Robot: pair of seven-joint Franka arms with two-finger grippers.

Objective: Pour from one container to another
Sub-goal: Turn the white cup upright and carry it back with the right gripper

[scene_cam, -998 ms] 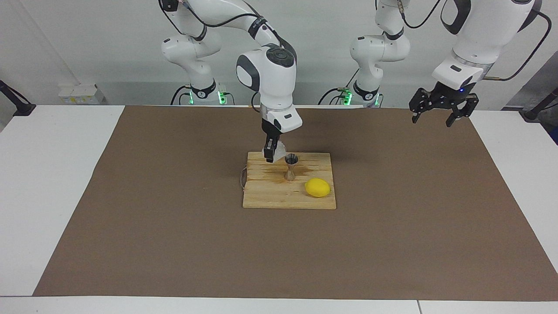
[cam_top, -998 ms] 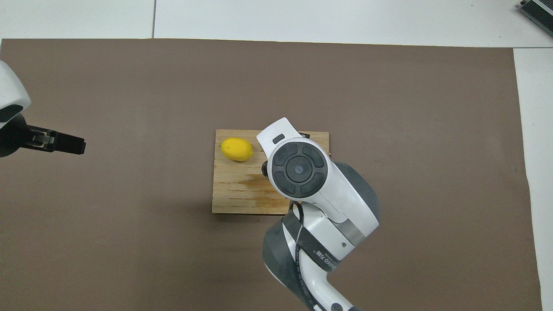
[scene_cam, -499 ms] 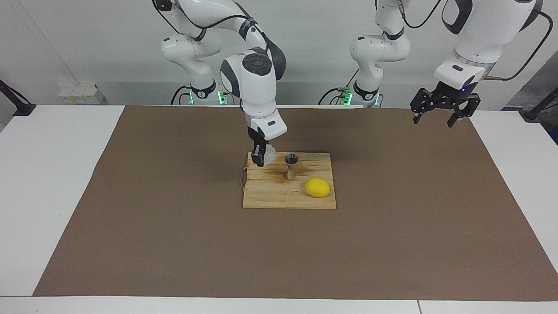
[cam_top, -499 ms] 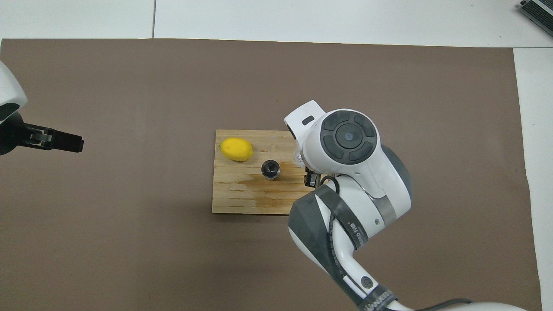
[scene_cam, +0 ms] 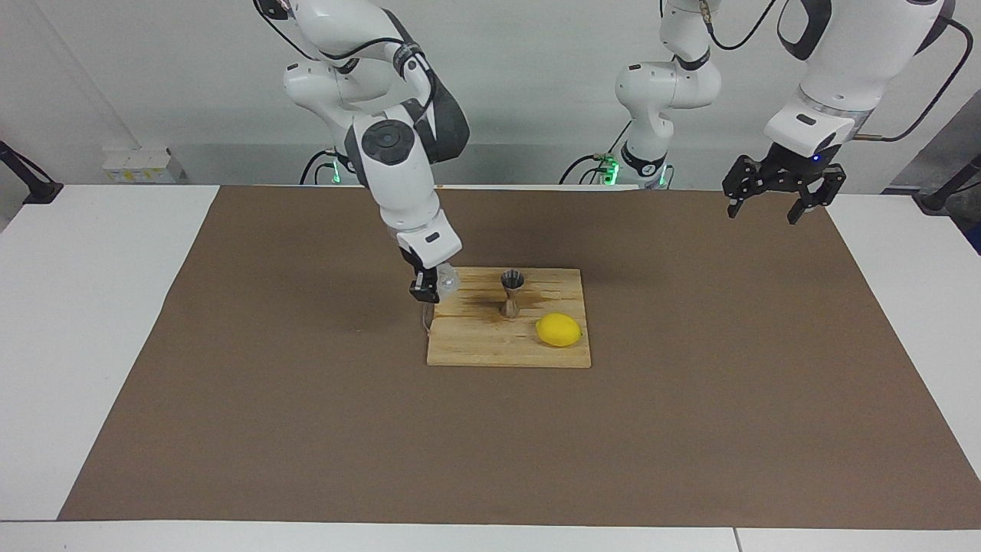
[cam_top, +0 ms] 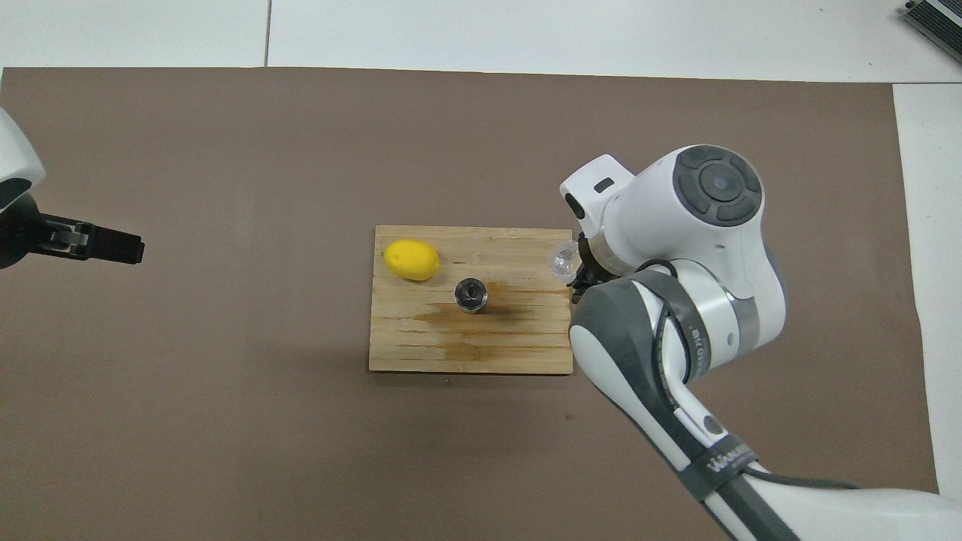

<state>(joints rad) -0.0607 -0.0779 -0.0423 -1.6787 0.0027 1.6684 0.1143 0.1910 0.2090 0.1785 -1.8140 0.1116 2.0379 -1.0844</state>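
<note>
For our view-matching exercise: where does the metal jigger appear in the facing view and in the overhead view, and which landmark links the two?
Facing view: jigger stands upright on the wooden board, above centre.
Overhead view: jigger sits mid-board, near the picture's centre.
Shared landmark: the lemon, beside the jigger toward the left arm's end.

A robotics lab: two white arms [scene_cam: 398, 153] bolted beside a white table [scene_cam: 92, 307] with brown mat [scene_cam: 690, 383], bare walls.
</note>
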